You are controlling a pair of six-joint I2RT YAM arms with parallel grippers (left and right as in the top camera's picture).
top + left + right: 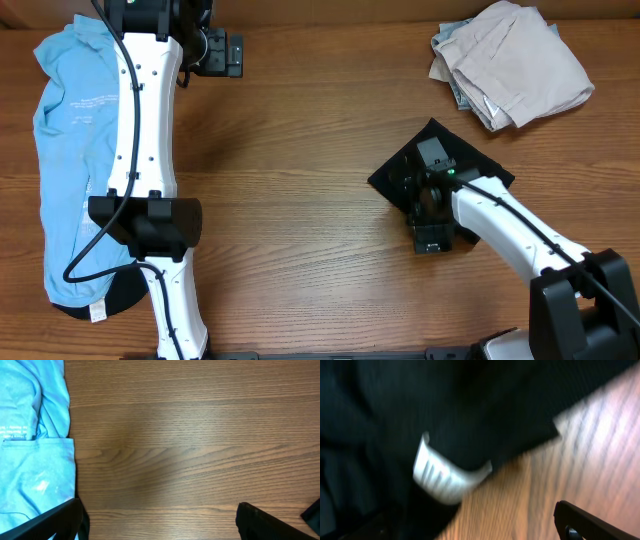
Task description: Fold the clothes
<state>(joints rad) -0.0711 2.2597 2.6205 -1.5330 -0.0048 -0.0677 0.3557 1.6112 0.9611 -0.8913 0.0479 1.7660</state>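
A small folded black garment (483,170) lies right of the table's middle. My right gripper (433,160) is over it. The right wrist view is blurred: the black garment (395,410) fills the upper left, with its white tag (445,477) at the fabric's edge. The right gripper (475,520) looks open, with one finger over bare wood and the other lost in the dark fabric. A light blue printed T-shirt (70,150) lies spread along the left edge and also shows in the left wrist view (30,450). My left gripper (228,52) is open and empty over bare wood (160,515).
A loose pile of beige clothes (510,65) sits at the far right corner. A dark piece with a white tag (97,312) sticks out under the blue shirt's near end. The left arm (150,130) stretches along the shirt's right side.
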